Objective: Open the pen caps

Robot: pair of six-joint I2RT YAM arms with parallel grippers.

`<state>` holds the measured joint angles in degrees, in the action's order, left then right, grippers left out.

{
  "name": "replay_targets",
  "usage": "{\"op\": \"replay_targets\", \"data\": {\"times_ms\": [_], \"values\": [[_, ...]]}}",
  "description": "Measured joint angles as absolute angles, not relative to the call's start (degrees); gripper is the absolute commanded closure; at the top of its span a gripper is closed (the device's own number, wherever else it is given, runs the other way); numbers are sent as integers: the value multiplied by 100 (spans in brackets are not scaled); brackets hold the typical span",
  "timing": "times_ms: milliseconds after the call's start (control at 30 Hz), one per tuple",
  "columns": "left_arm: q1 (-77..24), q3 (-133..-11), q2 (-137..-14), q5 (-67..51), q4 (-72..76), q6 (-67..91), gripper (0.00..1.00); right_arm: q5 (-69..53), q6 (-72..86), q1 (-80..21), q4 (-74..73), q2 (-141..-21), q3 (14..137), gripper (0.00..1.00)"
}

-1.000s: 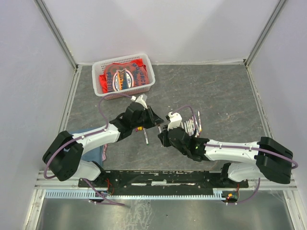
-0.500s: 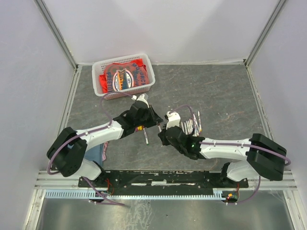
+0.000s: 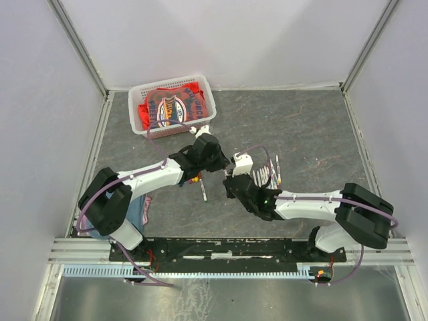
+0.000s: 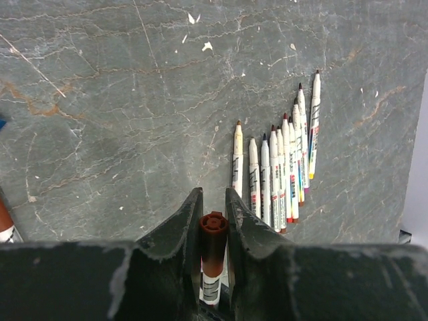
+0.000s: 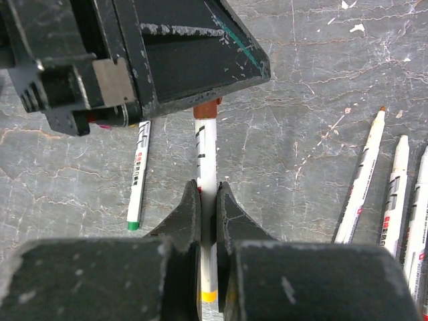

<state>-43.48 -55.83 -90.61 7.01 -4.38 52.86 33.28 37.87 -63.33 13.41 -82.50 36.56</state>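
Brown cap (image 4: 214, 223) is sitting pinched in the narrowed jaws of our left gripper (image 4: 213, 200) while our right gripper (image 5: 208, 192), jaws nearly shut, is clamping the barrel (image 5: 206, 150) above the tabletop (image 4: 100, 100), so we are aiming to pull straight apart along its axis.

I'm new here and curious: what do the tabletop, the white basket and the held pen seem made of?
Tabletop: grey slate or a stone-print laminate, matte, with pale and rusty veins.
Basket: probably white plastic, given its moulded lattice walls.
Pen barrel: smooth white plastic, slightly glossy, with printed markings.
Cap: reddish-brown plastic, it seems, moulded rings on its end.
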Motion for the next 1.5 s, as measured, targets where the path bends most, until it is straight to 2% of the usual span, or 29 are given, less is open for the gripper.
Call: {"op": "replay_targets", "data": {"times_ms": [233,400,700,867,1067,1500], "values": [[-4416,-5581,-9006,432,-272,5087,97,2967,3789,-6283,1811,-7612,3028,99],[-4119,-5581,-8643,548,211,4810,97,2425,3817,-6353,1837,-6923,2443,99],[-3999,-5551,-8287,690,233,4401,97,2386,3806,-6361,1470,-6351,2408,99],[-3999,-5411,-8219,1647,-1100,3874,97,3166,3815,-6217,121,-6298,2897,99],[-3999,-4952,-8029,2196,-1675,3708,97,3356,3972,-5795,-458,-6528,3177,99],[-4038,-4434,-8027,2613,-1966,3642,95,3393,4143,-5489,-888,-7087,3192,98]]}}
